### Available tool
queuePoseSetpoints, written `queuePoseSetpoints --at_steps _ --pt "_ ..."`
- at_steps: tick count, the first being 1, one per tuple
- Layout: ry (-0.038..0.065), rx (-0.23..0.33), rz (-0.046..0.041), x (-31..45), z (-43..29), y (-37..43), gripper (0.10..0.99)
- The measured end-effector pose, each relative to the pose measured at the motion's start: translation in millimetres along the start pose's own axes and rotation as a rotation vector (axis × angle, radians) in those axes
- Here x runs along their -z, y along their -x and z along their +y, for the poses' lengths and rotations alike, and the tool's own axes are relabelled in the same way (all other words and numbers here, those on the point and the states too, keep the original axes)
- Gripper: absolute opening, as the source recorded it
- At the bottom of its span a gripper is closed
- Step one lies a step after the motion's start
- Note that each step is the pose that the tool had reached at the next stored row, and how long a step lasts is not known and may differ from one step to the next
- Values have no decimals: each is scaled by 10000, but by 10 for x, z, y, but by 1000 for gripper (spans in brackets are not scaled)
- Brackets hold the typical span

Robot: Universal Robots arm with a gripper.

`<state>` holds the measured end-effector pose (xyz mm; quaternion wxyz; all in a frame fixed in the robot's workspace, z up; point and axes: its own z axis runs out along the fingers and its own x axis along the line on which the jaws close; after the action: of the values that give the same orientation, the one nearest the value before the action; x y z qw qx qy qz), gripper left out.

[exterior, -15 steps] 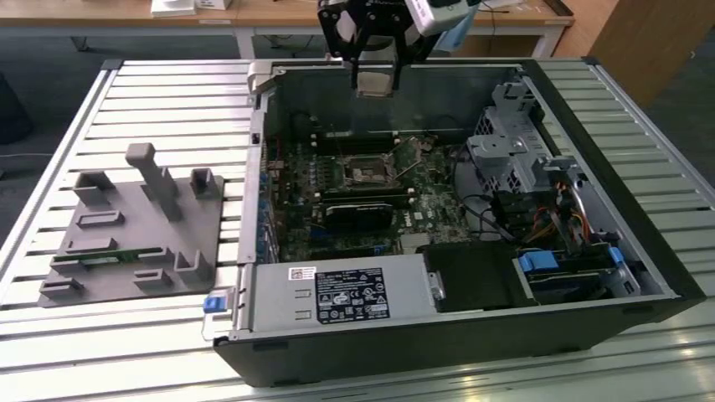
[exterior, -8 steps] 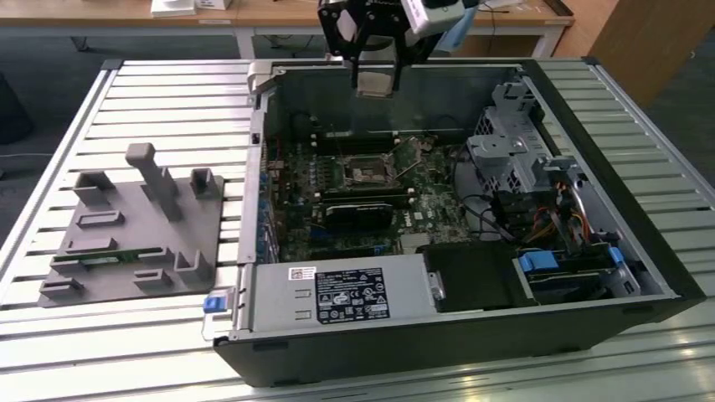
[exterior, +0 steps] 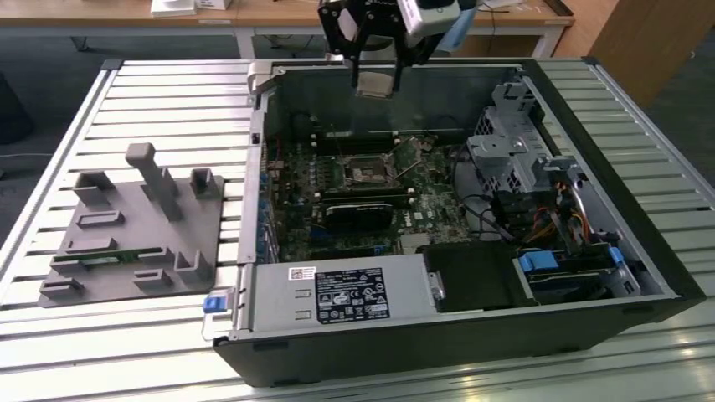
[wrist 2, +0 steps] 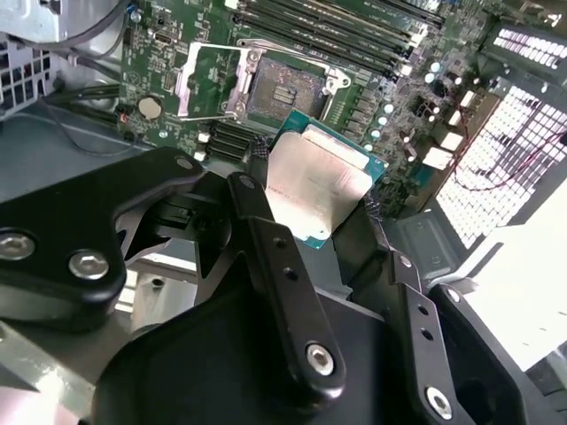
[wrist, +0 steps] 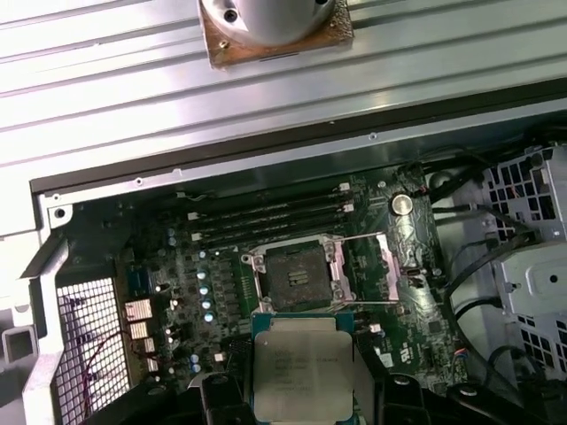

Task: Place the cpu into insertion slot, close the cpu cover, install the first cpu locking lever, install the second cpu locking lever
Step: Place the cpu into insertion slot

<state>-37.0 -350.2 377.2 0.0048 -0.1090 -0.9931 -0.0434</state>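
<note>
**Holding the chip above the open computer box**

The gripper (wrist 2: 312, 217) has its two black fingers (wrist 2: 252, 199) squeezed in on the cpu (wrist 2: 319, 186), pinching it by its sides. It hangs high above the computer case (exterior: 447, 352), which lies on its side on the slatted table (exterior: 167, 100) with its lid off. Inside the case sits the green motherboard (exterior: 430, 218). On the board, the insertion slot (wrist: 295, 276) shows its dark middle. The cpu cover (wrist: 383, 266) is flipped up beside the slot. A grey tray (exterior: 123, 243) lies on the table, to the exterior view's left of the case.
</note>
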Motion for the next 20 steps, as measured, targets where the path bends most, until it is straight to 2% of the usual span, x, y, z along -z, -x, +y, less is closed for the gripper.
queuePoseSetpoints --at_steps 6,20 --pt "0 -717 -64 -1 0 0 541" --pt "18 -2945 -260 -10 -1 0 541"
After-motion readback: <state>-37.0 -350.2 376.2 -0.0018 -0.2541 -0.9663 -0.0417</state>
